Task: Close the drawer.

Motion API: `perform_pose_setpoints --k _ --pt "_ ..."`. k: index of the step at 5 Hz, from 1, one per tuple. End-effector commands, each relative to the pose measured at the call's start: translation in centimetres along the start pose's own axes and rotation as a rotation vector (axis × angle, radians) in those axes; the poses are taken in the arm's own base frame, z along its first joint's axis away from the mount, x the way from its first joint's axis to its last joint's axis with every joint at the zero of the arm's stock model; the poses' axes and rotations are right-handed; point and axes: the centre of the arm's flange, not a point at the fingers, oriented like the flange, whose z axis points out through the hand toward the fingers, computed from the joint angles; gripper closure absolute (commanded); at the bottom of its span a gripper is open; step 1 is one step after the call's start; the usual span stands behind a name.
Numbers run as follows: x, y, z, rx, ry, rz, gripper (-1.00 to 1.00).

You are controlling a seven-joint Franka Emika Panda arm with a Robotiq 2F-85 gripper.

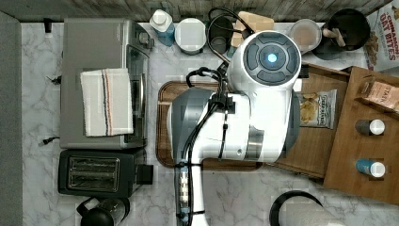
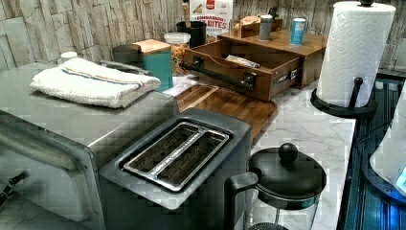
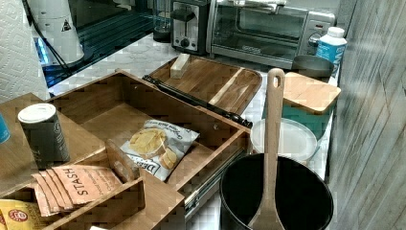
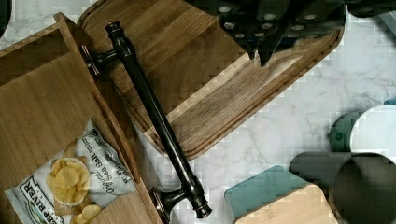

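The drawer [image 3: 107, 112] stands pulled out of its wooden cabinet, with a chip bag [image 3: 155, 146] lying on its floor. A dark metal bar handle [image 4: 154, 116] runs across the drawer front [image 2: 225, 84]. In the wrist view my gripper [image 4: 258, 56] hangs above the rounded wooden tray [image 4: 210, 98], clear of the handle, on the side away from the drawer. Its dark fingertips sit close together with nothing between them. In the top view the white arm [image 1: 263, 94] covers the drawer front, and the drawer floor [image 1: 313, 146] shows beside it.
The tray [image 3: 210, 81] lies right in front of the drawer, with a small wooden block [image 3: 179, 65] on it. A teal box with a wooden lid [image 3: 309, 96], a black pot with a wooden spoon [image 3: 275, 191], a toaster [image 2: 177, 153] and a paper towel roll [image 2: 352, 52] stand around.
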Motion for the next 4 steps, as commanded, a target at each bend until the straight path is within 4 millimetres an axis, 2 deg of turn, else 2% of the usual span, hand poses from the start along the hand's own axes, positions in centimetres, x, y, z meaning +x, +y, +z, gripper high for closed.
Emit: perform_pose_setpoints --k 1,2,4 --pt "1.0 -0.4 4.6 -0.002 0.019 -0.172 1.00" --pt "3.1 -1.1 7.6 -0.028 -0.024 -0.235 1.00" --pt "5.5 -1.4 12.4 -0.096 0.053 -0.359 1.00"
